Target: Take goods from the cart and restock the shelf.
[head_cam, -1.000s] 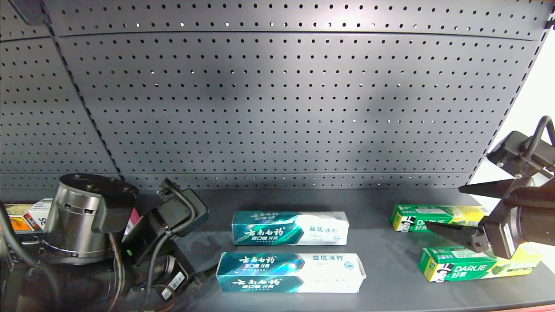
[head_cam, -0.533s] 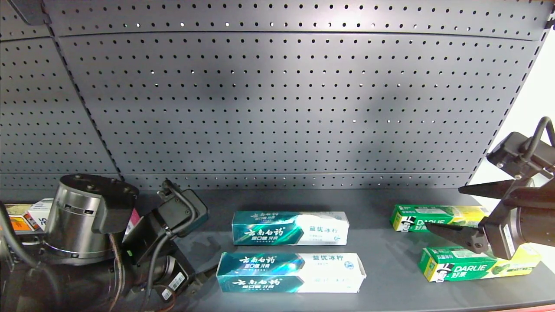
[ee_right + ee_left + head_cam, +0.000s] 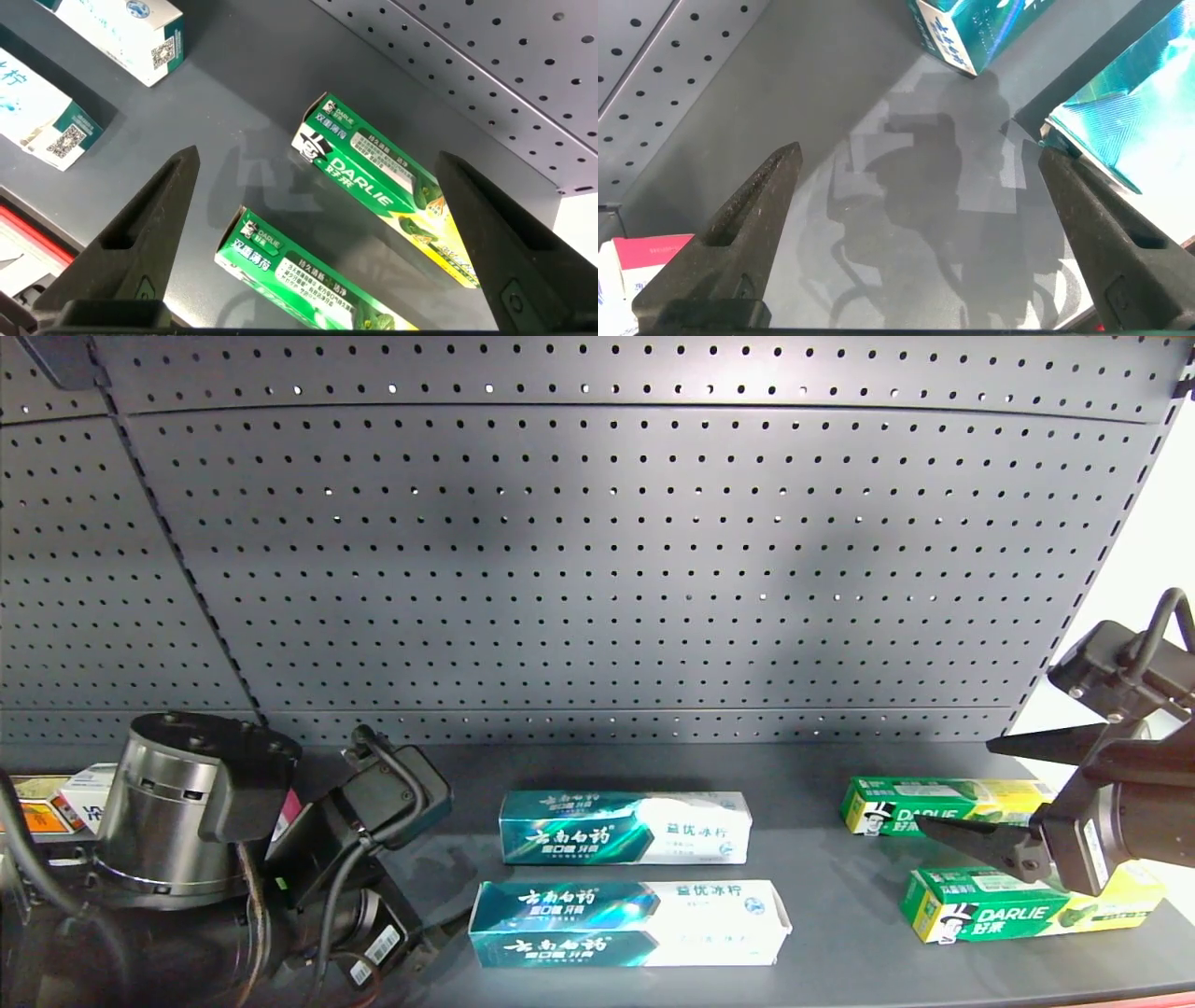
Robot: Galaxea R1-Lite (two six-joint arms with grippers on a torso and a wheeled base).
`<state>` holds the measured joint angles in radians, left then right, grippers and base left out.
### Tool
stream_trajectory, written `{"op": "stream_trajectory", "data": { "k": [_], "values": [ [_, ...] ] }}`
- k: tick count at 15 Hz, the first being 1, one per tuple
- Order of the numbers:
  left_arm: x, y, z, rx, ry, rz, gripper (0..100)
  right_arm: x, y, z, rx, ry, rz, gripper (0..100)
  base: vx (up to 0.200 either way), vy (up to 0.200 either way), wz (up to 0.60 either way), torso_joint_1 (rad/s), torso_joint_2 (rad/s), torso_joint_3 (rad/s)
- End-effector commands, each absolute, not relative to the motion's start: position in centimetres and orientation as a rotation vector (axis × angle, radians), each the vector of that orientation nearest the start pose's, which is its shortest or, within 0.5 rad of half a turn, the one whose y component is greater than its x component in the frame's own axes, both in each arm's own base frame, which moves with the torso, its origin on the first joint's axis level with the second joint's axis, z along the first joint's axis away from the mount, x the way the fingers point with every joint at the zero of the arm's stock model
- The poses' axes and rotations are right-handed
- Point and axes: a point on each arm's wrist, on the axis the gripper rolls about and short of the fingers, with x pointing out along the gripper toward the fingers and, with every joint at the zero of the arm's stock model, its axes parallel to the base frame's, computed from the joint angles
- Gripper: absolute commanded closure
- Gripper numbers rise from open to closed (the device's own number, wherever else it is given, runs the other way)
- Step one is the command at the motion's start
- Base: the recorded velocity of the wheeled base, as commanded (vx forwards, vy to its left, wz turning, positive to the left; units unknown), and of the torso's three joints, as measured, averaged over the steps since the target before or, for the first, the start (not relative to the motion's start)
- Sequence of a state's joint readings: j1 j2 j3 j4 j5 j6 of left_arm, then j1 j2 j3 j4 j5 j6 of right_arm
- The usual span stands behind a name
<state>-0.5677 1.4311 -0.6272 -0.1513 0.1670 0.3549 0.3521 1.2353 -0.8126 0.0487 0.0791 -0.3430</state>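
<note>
left gripper (image 3: 917, 154): jaws wide open, nothing between them. it sits low over bare shelf (image 3: 840, 896) floor at the left end. the two teal toothpaste boxes lie ahead of it, flat, parallel to each other and long side to the front edge. the rear teal box (image 3: 625, 828) is clear of the fingers, with only its end cap in the left wrist view. the front teal box (image 3: 627, 922) has its near end just beside one fingertip (image 3: 1055, 163); can't tell if it touches. a pink box (image 3: 654, 257) lies on the shelf by the base of the other finger.

right gripper (image 3: 957, 784): jaws also wide open and holding nothing, at the right end of the shelf. it hangs above the two green toothpaste boxes. the rear green box (image 3: 943, 803) is closer to the pegboard (image 3: 597, 569), the front green box (image 3: 1008, 905) closer to the shelf edge. both lie flat, roughly parallel, with a gap between them. in the right wrist view both fall inside the finger span, and neither looks touched. in the head view the lower finger (image 3: 971, 840) crosses in front of the gap between them.

teal pair mid-shelf, green pair well apart to its right. a few small boxes (image 3: 65, 798) at the far left, behind the left arm.
</note>
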Motion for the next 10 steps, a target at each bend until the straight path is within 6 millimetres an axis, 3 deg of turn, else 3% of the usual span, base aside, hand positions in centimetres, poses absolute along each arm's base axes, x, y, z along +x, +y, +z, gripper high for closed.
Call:
{"op": "stream_trajectory", "data": {
  "k": [1, 6, 7, 10],
  "values": [
    [18.3, -11.2, 16.1, 0.575, 0.544, -0.494, 0, 17.1, 6.5, 23.3, -0.397, 0.396, 0.502, 0, 0.0, 0.0, 0.0, 0.0, 0.0, 0.0],
    [17.8, -10.6, 16.2, 0.567, 0.534, -0.481, 0, 17.0, 6.5, 23.4, -0.397, 0.393, 0.506, 0, 0.0, 0.0, 0.0, 0.0, 0.0, 0.0],
    [17.0, -9.3, 16.2, 0.553, 0.536, -0.446, 0, 16.6, 7.1, 23.2, -0.403, 0.388, 0.55, 0, 0.0, 0.0, 0.0, 0.0, 0.0, 0.0],
    [16.1, -8.4, 15.6, 0.552, 0.553, -0.431, 0, 16.5, 8.4, 22.8, -0.421, 0.399, 0.616, 0, 0.0, 0.0, 0.0, 0.0, 0.0, 0.0]
  ]
}}
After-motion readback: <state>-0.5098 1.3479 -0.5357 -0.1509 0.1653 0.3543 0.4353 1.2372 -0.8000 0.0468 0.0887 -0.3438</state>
